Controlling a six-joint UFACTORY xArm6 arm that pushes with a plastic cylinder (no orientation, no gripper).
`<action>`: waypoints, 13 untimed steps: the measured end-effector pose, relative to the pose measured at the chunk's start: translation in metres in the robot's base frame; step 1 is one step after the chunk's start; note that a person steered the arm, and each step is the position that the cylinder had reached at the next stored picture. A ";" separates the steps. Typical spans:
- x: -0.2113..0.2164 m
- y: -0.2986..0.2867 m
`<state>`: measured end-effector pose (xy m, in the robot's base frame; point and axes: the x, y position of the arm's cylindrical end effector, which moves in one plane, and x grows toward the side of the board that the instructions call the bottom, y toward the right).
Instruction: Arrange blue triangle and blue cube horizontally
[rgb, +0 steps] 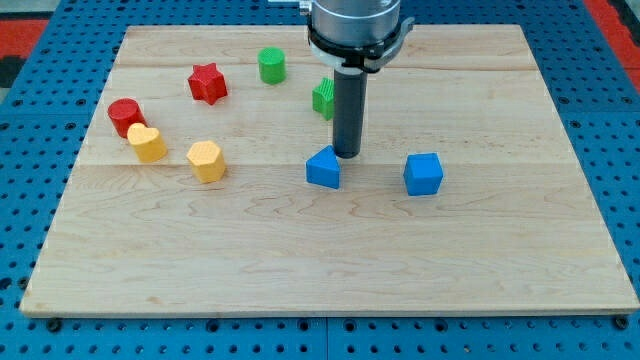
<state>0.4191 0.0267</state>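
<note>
Fingers there are none on this arm, so nothing is spread, pressed together or pinching: it ends in a straight dark rod, and my tip (347, 155) rests on the bench (300, 270), a pale wooden board.

My tip stands just above the blue triangle (323, 168) in the view, at its upper right corner. It is touching or very nearly touching; I cannot tell which. The blue cube (423, 174) lies to the view's right of the triangle, apart from it and well clear of the tip. The two already sit at nearly the same level across the board, the cube a shade lower.

Both look like small, rigid, light pieces that should slide easily on the smooth wood. With no way to take hold, contact has to be a push. I judge it best placed on a flat face and through the middle, since the triangle will likely spin if nudged at a corner.

The rest lie towards the view's top left:
- a green block (322, 97), partly hidden behind the rod
- a green cylinder (271, 66)
- a red star (208, 83)
- a red cylinder (126, 115)
- a yellow heart (148, 143)
- a yellow block (205, 160)
</note>
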 end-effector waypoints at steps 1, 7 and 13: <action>-0.004 -0.013; 0.040 0.046; 0.045 0.131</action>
